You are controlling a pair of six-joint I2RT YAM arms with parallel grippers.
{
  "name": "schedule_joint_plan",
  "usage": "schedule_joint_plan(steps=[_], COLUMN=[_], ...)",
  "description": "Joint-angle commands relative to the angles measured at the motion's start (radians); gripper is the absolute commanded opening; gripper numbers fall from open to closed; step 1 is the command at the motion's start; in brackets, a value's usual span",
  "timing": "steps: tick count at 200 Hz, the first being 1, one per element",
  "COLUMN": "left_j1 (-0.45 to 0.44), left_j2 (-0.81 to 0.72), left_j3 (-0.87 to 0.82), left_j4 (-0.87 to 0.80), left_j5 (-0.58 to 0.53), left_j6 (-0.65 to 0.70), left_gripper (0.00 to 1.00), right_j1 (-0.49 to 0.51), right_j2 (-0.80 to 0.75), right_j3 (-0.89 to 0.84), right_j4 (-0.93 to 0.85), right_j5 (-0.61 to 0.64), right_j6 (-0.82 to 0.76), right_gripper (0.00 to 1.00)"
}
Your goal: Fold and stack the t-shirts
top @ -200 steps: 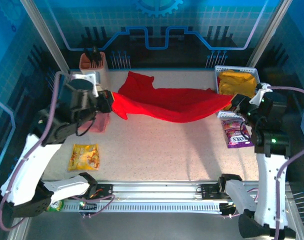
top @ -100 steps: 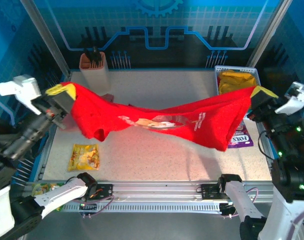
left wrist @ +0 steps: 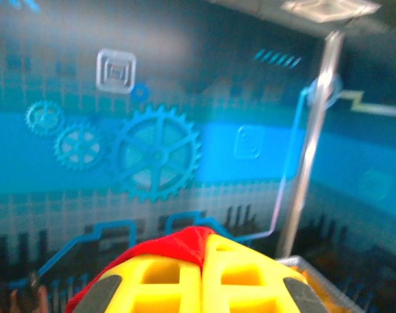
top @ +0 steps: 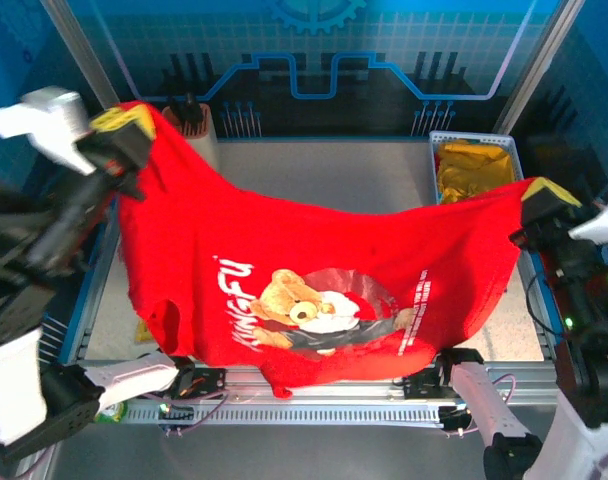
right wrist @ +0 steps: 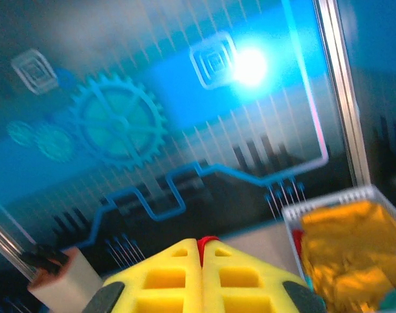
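Both arms are up. The bright red cloth t-shirt with teddy-bear print and white lettering [top: 314,270] is stretched between them, hanging in the air over the speckled table [top: 314,170], print facing the top camera.

Left gripper [top: 124,125] is clamped on the upper-left corner, high at back left. In the left wrist view the yellow pads [left wrist: 159,280] are pressed together with red fabric bunched at the tips.

Right gripper [top: 546,195] is clamped on the right corner, lower, near the white mesh basket [top: 469,134] holding yellow cloth [top: 474,165]. In the right wrist view a red sliver sits in the pad seam.

The shirt's lower edge hangs over the aluminium rail [top: 364,405].
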Motion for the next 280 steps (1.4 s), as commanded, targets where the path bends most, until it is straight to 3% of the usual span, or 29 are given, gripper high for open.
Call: schedule_joint_plan(steps=[1, 35, 70, 97, 125, 162, 280], left_j1=[0.055, 0.269, 0.363, 0.432, 0.450, 0.468, 0.473], left_j2=[0.055, 0.093, 0.166, 0.315, 0.428, 0.508, 0.622], left_j3=[-0.124, -0.399, -0.665, -0.701, -0.696, -0.629, -0.503], left_j4=[0.086, 0.183, 0.351, 0.392, 0.459, 0.461, 0.486], left_j5=[-0.122, 0.082, 0.172, 0.293, 0.289, 0.319, 0.344], left_j6=[0.035, -0.164, -0.256, -0.353, -0.361, -0.362, -0.349], left_gripper=[0.00, 0.00, 0.00, 0.00, 0.00, 0.00, 0.00], right_j1=[0.013, 0.013, 0.014, 0.014, 0.010, 0.003, -0.102], right_j2=[0.076, 0.155, 0.168, 0.247, 0.388, 0.537, 0.685], right_j3=[-0.121, -0.366, -0.686, -0.832, -0.836, -0.766, -0.665], right_j4=[-0.046, 0.034, 0.284, 0.496, 0.662, 0.726, 0.789], right_j5=[0.007, -0.055, -0.061, -0.080, -0.098, -0.104, -0.193], right_j6=[0.022, 0.029, 0.046, 0.065, 0.062, 0.040, 0.106], right_gripper=[0.00, 0.00, 0.00, 0.00, 0.00, 0.00, 0.00])
